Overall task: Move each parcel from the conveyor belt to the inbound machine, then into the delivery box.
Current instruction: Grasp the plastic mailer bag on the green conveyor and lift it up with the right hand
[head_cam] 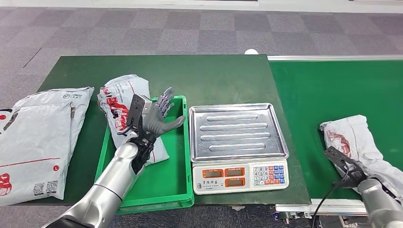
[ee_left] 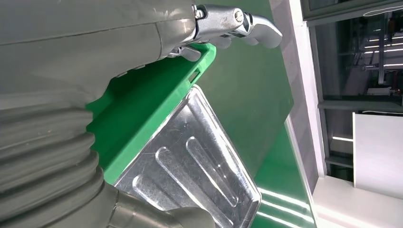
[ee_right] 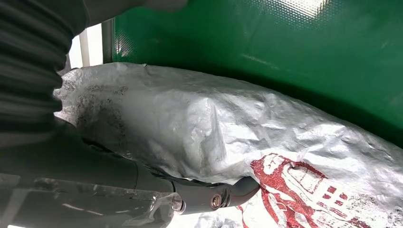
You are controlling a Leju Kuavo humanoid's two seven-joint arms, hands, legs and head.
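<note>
A crumpled white parcel with red print [head_cam: 354, 137] lies on the green conveyor belt [head_cam: 332, 85] at the right. My right hand [head_cam: 349, 168] is open at its near end; in the right wrist view a finger [ee_right: 209, 197] presses against the parcel [ee_right: 214, 128]. The inbound machine, a scale with a bare steel tray [head_cam: 235, 130], stands mid-table. Left of it sits the green delivery box [head_cam: 178, 183], with another white and red parcel [head_cam: 121, 107] leaning over its far left rim. My left hand [head_cam: 159, 114] hovers open above the box, fingers spread, holding nothing. The box rim [ee_left: 157, 114] and tray [ee_left: 190, 166] show beyond it.
Two large grey-white parcels [head_cam: 38, 137] lie stacked on the dark green table [head_cam: 190, 76] at the far left. The scale's keypad and displays [head_cam: 242, 175] face the table's near edge. Grey carpet floor lies beyond the table.
</note>
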